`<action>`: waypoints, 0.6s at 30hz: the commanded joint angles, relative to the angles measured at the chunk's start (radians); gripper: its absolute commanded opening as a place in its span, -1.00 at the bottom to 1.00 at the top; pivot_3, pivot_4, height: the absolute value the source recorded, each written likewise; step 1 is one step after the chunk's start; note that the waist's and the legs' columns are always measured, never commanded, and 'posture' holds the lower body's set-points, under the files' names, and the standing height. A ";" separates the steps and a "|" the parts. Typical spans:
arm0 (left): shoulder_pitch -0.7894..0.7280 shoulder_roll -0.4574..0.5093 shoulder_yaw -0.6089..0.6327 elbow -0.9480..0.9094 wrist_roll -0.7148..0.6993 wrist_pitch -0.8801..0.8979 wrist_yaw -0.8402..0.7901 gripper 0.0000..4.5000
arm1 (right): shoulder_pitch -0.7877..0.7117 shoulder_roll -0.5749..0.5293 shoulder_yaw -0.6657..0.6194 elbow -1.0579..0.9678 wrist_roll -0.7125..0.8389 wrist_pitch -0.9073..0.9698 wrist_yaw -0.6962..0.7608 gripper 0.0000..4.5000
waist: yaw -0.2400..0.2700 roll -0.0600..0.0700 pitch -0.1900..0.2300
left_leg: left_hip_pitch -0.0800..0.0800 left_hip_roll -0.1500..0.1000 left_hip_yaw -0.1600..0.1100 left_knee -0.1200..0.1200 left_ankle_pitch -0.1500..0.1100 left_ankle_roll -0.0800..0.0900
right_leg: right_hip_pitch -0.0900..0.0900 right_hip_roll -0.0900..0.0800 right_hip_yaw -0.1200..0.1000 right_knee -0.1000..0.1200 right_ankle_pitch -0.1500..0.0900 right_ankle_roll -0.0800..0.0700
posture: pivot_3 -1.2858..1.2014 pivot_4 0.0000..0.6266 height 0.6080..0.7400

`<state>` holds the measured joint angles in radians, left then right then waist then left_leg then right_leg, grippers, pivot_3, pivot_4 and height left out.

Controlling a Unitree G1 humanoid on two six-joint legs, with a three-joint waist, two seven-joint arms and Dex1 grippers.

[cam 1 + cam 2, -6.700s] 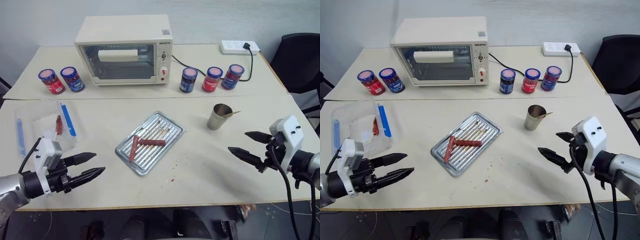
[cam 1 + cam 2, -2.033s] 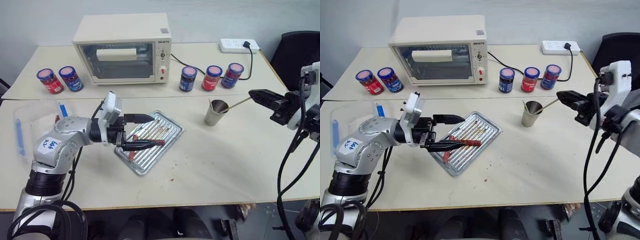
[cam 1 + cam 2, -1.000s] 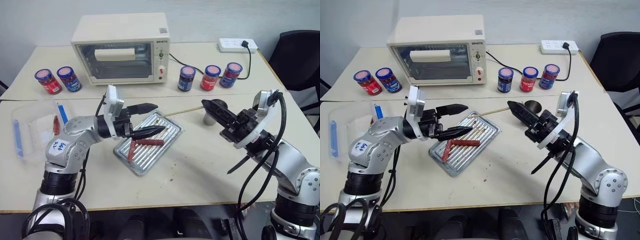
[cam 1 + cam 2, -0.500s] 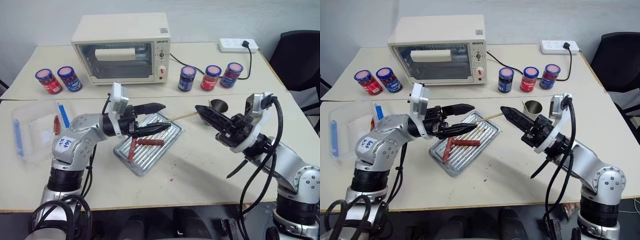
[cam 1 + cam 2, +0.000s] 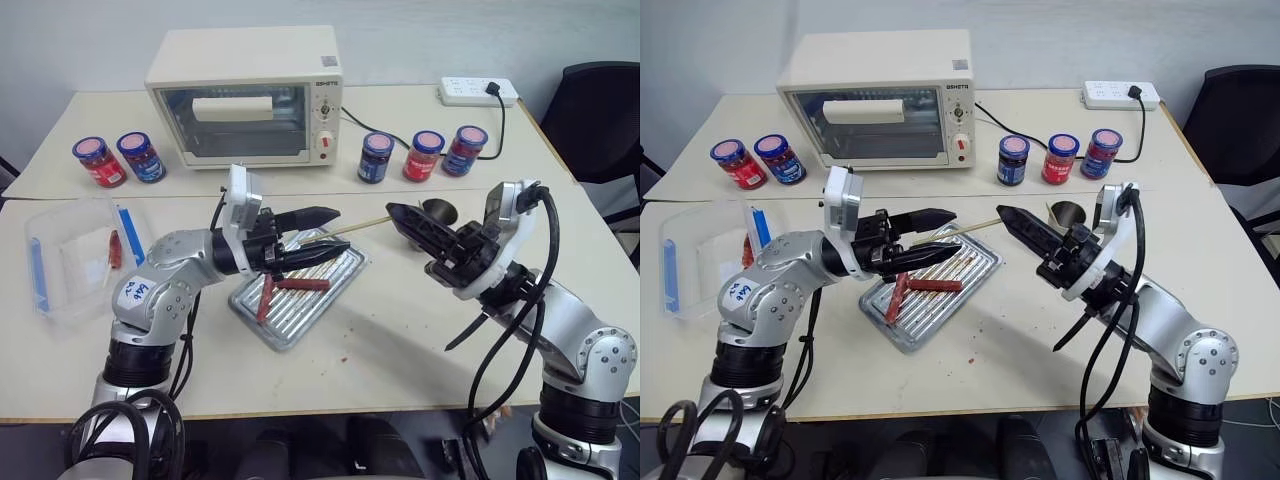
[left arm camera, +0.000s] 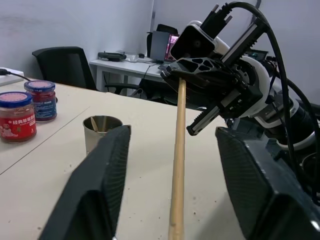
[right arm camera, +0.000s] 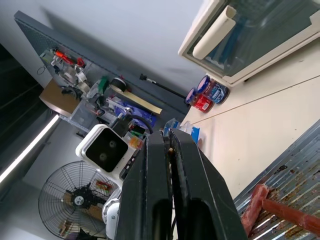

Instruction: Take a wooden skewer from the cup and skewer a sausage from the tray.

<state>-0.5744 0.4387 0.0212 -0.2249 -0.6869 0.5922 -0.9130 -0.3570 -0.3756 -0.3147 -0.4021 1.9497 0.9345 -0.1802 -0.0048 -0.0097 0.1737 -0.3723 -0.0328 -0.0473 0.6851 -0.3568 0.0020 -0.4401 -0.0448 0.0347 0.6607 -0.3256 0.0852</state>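
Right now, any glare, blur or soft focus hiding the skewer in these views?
Left eye view: even light, wooden skewer thin but sharp against the table. Left wrist view: skewer crisp, near fingers soft. Right wrist view: own fingers block most of it, background dim.

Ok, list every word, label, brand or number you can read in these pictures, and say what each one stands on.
No text can be quoted with confidence.
Toaster oven: a short dark brand word at the top of its control panel, too small to read.
White sticker on the robot's left arm: blue handwriting, too blurred to read.
Jars: printed labels, too small to read.
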 commanded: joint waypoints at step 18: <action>0.014 -0.010 0.000 -0.049 -0.019 -0.009 0.018 -0.27 | -0.013 0.037 -0.011 -0.041 0.023 -0.033 -0.038 -1.00 | 0.000 0.000 0.000 | 0.000 0.000 0.000 0.000 0.000 0.000 | 0.000 0.000 0.000 0.000 0.000 0.000 | 0.03 -0.52 1.00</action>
<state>-0.5637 0.4344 0.0203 -0.2289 -0.6884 0.5922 -0.8962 -0.3577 -0.3443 -0.3153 -0.4036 1.9497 0.9148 -0.2171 -0.0049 -0.0097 0.1737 -0.3723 -0.0329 -0.0473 0.6851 -0.3568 0.0020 -0.4401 -0.0447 0.0347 0.6607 -0.3256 0.0851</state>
